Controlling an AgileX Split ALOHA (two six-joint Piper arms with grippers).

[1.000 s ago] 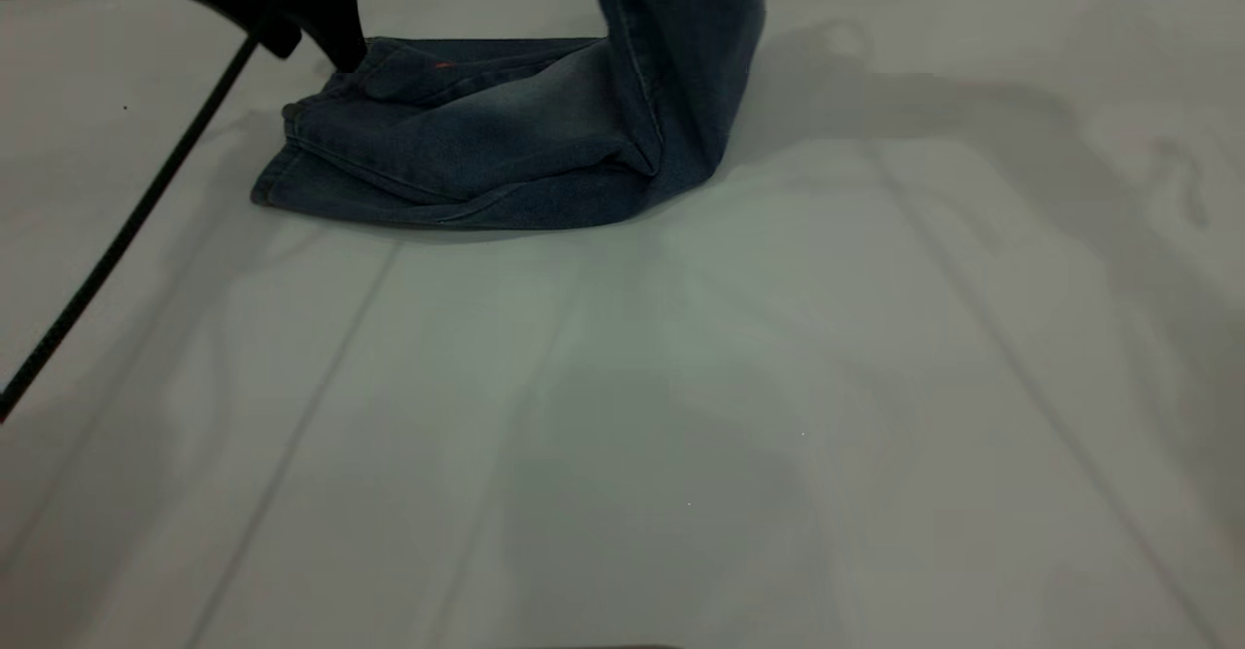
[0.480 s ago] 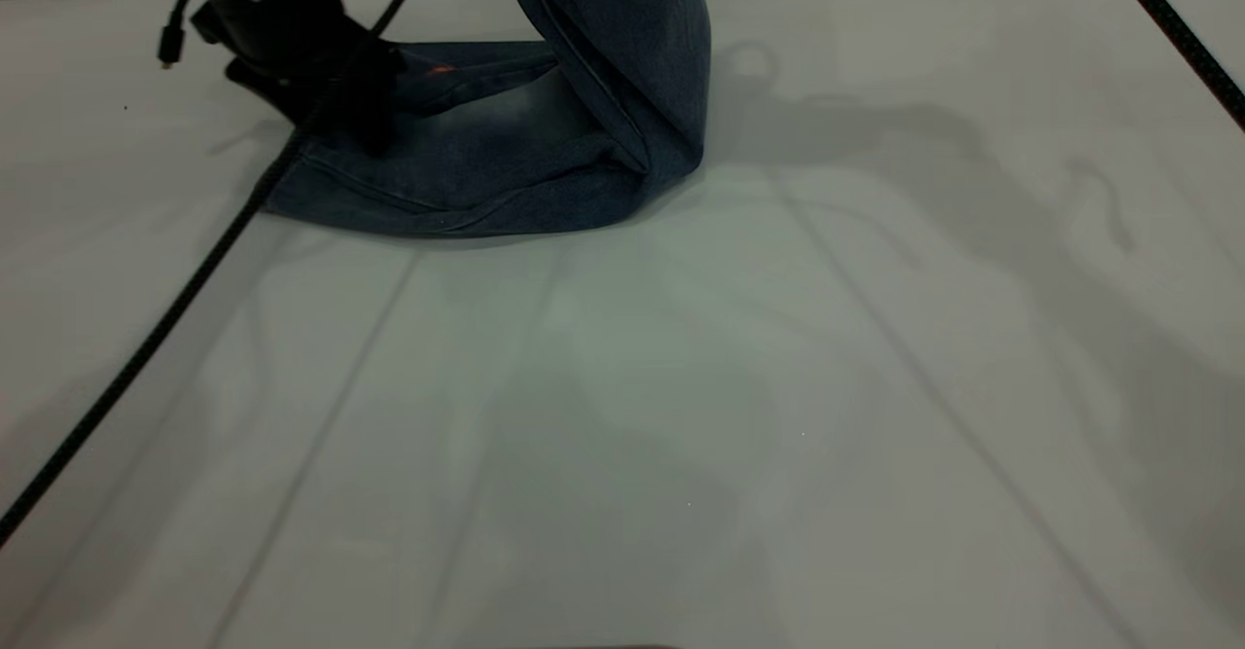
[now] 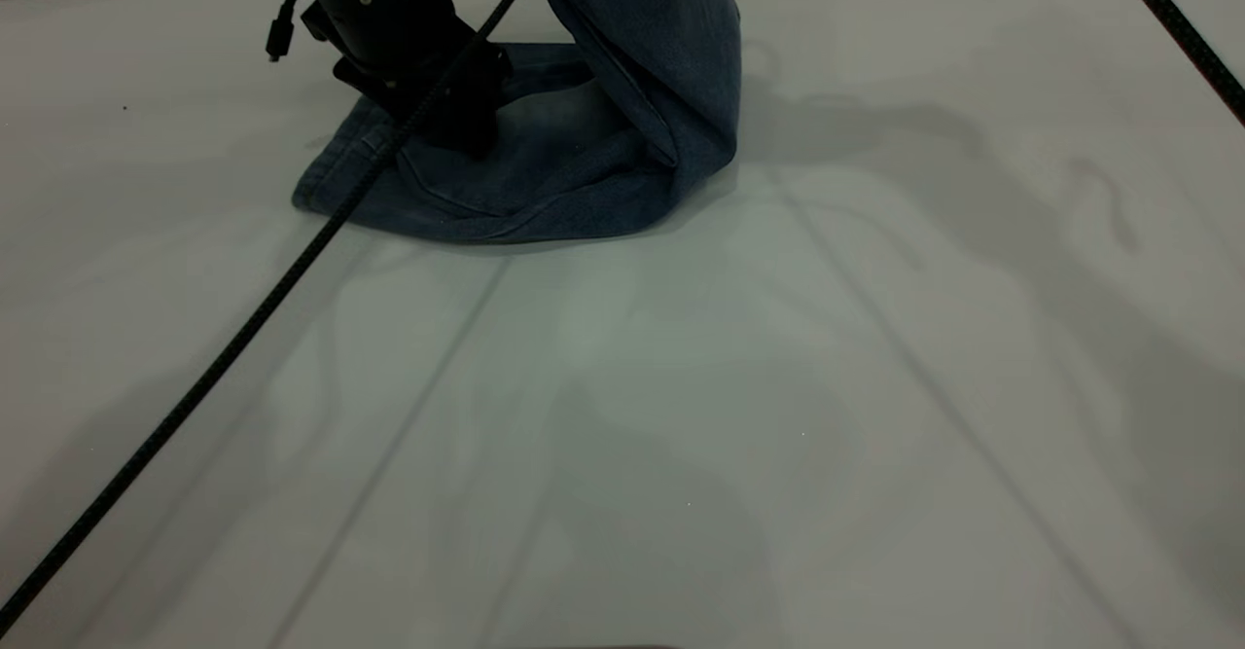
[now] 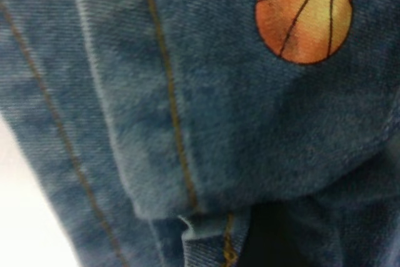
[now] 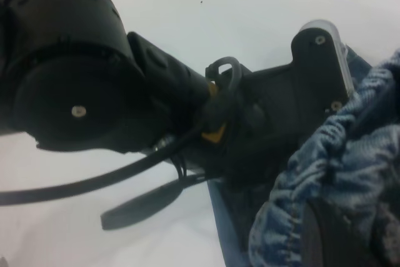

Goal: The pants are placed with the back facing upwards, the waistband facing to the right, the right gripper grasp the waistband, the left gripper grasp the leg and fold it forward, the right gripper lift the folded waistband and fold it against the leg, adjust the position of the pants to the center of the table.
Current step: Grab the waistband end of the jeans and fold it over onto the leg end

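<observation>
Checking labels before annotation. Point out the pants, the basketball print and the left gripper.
the pants (image 3: 545, 192), exterior view, the flat lower layer on the table.
the basketball print (image 4: 304, 14), left wrist view, middle of the orange ball.
the left gripper (image 3: 457, 114), exterior view, black end pressing on the denim.

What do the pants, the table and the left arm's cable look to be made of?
Pants: blue washed denim, going by the diagonal twill weave and tan topstitching in the left wrist view, with a printed basketball. Table: smooth, matte, pale hard surface, perhaps laminate; material uncertain. Cable: black with a braided, woven-looking sheath.
</observation>
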